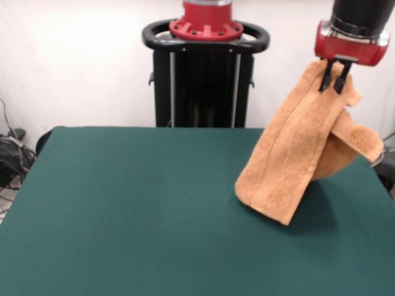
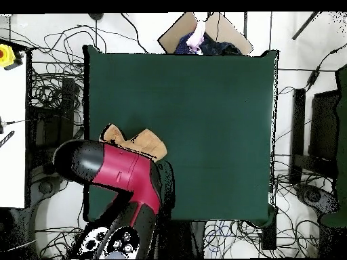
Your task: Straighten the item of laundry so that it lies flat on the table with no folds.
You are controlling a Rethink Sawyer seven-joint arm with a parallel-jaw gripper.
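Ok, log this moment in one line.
gripper: shut on towel | towel: lifted, hanging folded | table: towel's low corner near it

Cables: tangled on the floor, left of frame.
Cardboard box: top centre.
Yellow device: upper left, on a white surface.
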